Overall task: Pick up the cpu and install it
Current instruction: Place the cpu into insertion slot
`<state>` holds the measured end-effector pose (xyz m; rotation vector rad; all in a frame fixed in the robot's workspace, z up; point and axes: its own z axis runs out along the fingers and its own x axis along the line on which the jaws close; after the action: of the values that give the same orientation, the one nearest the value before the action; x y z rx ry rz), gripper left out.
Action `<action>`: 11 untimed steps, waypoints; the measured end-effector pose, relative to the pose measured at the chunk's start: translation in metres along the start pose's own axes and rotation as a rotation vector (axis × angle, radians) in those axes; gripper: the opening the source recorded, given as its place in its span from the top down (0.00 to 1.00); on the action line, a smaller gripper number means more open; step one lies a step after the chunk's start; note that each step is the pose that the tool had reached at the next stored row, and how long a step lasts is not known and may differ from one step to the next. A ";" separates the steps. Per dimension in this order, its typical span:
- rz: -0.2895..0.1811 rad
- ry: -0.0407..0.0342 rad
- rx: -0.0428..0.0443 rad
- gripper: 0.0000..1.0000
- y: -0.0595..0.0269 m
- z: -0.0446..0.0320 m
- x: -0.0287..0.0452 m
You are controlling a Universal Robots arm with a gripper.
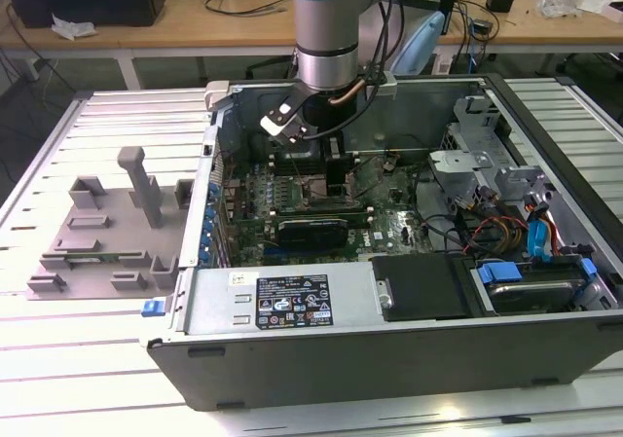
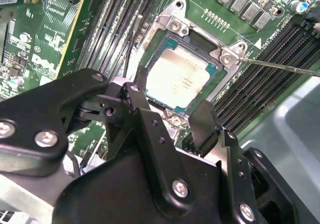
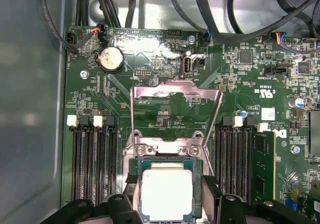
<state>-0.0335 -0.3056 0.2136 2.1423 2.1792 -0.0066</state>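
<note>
While the white slatted table (image 1: 58, 379) carries everything, the open computer case (image 1: 389, 359) takes most of it, from the middle to the table's edge on the exterior view's right. The arm (image 1: 331, 28) reaches from above into the case, near its far wall. The grey tray (image 1: 68, 262) lies on the table beside the case, toward the edge on the exterior view's left, well apart from the arm. Inside the case the green motherboard (image 3: 150, 74) lies flat. On it the metal load plate (image 3: 175, 92) stands lifted open, and the socket (image 3: 167, 146) sits between two groups of memory slots (image 3: 92, 159). The cpu (image 3: 166, 191) lies inside the socket frame, silver top upward, and it looks level, with its edges parallel to the frame. The gripper (image 2: 174, 102) is low, right at the chip. Whether it grips the cpu or only stands around it cannot be told.

The step in hand seems to be the seating of the chip. To do it well, the cpu should be level and square to the frame, with no pushing force, since the socket contacts are probably delicate. Any motion of the gripper should be straight along the vertical, never sideways, and it should not touch the lifted plate.
</note>
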 end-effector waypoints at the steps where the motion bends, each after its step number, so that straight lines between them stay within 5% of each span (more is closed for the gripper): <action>1: 0.000 -0.0001 0.0000 0.41 0.0000 0.0000 0.0000; 7: 0.000 -0.0004 0.0000 0.72 0.0000 0.0000 0.0000; 9: 0.000 -0.0005 0.0000 0.89 0.0000 0.0000 0.0000; 11: 0.000 -0.0007 0.0000 0.89 0.0000 0.0000 0.0000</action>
<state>-0.0335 -0.3056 0.2136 2.1419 2.1788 -0.0074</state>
